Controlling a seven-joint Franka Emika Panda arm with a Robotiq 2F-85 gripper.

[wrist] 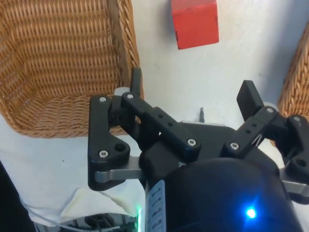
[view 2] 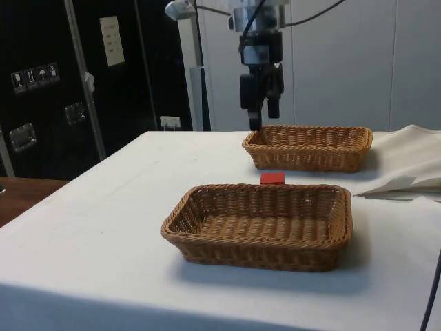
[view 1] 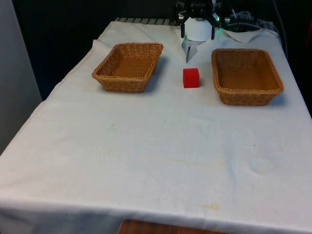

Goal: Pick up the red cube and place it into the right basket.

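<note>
Red cube (view 1: 191, 78): I see 1 small solid block, plain bright red on every face that shows, with crisp edges and no markings; it sits flat on the white cloth.
Cube position: it rests on the bench (view 1: 146, 156) between the 2 baskets, nearer the basket on the front view's right, touching neither.
Cube in side view: only its top strip (view 2: 272, 178) shows above the near basket's rim.
Cube in wrist view: it lies (wrist: 194, 22) on bare cloth ahead of the fingertips, with wicker on either side.
Gripper (view 1: 197, 31): I read it as hanging in the air above the cloth, behind the cube and free of it, pointing down.
Gripper state: the 2 black fingers (wrist: 136, 81) stand well apart with nothing between them.
Right basket (view 1: 246, 75): rectangular woven wicker, tan, nothing inside, on the front view's right.
Left basket (view 1: 128, 66): same weave and shape, nothing inside, on the front view's left.
Cloth: white, lightly creased, with a few faint stains towards the near edge.
</note>
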